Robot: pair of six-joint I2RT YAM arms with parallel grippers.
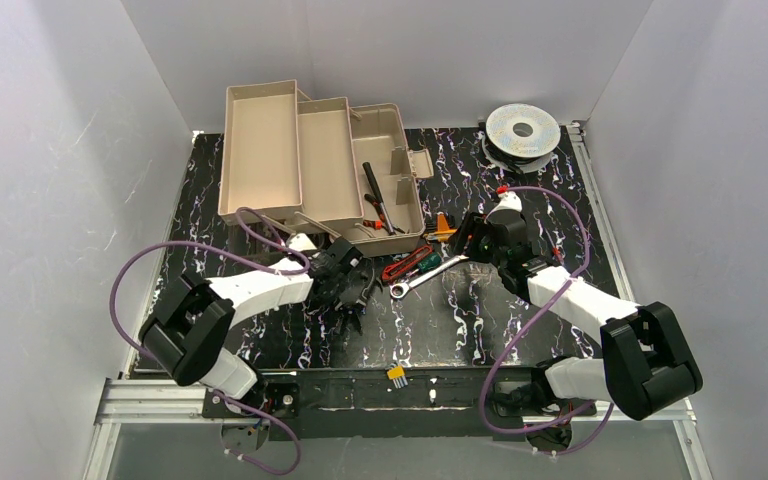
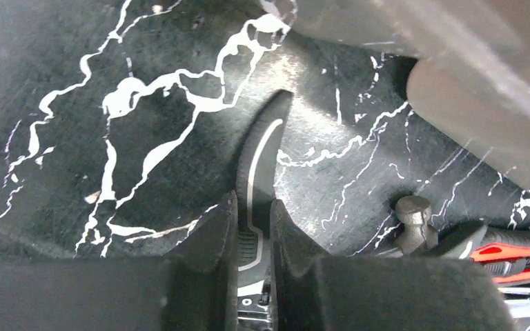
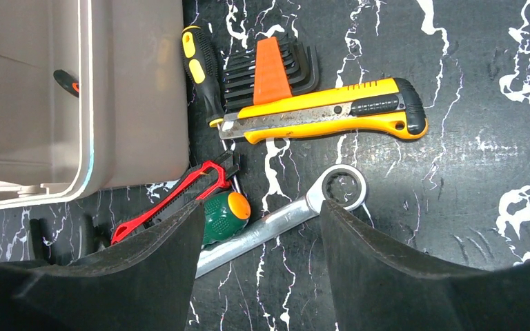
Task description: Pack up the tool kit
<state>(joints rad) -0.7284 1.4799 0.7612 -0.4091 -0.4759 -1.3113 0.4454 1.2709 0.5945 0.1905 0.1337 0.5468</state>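
Inspecting the tabletop [image 1: 440, 330]: the tan toolbox [image 1: 260, 150] stands open at its 11 o'clock, trays folded out. The left claw [image 2: 254, 207] is clamped on a black tool handle [image 2: 259, 158] lying on the tabletop. In the top view the toolbox is at this claw's 12 o'clock. The right claw [image 3: 261, 207] hangs with fingers apart, holding nothing. In its wrist view the wrench [image 3: 297, 214] lies between the fingers, the yellow knife [image 3: 317, 114] at 12 o'clock and the toolbox at 10 o'clock.
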